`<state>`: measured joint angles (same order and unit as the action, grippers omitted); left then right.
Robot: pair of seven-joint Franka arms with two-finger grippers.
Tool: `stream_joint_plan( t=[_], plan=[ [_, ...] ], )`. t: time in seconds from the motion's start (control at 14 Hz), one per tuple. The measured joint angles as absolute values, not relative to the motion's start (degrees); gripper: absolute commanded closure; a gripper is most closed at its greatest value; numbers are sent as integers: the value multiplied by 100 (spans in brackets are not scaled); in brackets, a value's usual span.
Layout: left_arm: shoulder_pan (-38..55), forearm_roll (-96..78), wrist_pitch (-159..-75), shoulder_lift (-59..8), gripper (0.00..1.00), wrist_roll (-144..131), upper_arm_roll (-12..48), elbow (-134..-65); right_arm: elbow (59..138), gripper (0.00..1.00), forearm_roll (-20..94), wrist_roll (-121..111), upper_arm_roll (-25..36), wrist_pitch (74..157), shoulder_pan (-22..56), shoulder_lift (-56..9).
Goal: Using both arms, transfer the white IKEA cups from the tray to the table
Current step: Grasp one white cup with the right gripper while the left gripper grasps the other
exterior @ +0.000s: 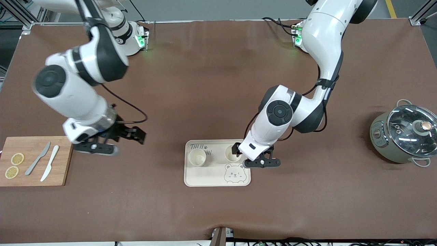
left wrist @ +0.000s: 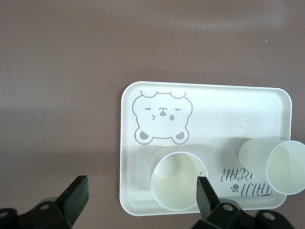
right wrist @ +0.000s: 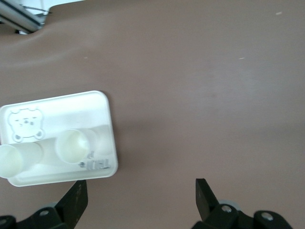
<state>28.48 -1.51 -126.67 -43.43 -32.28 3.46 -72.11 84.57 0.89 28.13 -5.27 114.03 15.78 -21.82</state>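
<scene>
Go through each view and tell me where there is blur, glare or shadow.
Front view: the right gripper and its arm are motion-smeared; glare streaks the pot lid. Left wrist view: the cups cast soft shadows on the bear tray. Right wrist view: the cups look washed out.

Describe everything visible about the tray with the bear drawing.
The tray is a cream-white rectangle with rounded corners and a low raised rim, plastic by its look. A grey bear face is drawn in one corner and dark lettering in the corner diagonal to it. It lies flat on the brown table cover, near the middle of the table. Two white cups stand upright on it, side by side. The left gripper, open, hangs over its edge by one cup.
</scene>
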Motion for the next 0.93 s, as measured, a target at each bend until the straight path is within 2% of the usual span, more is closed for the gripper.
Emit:
stream_joint_plan(
  t=[0.29, 0.93],
  plan=[
    [2855, -151, -12884, -4572, 0, -3228, 331, -7200, 8460, 0, 85, 3557, -524, 11835, 2082, -2574],
    [3036, -151, -13150, -5034, 0, -3228, 331, -7193, 8458, 0, 10, 3612, -515, 12409, 2379, -3170]
  ],
)
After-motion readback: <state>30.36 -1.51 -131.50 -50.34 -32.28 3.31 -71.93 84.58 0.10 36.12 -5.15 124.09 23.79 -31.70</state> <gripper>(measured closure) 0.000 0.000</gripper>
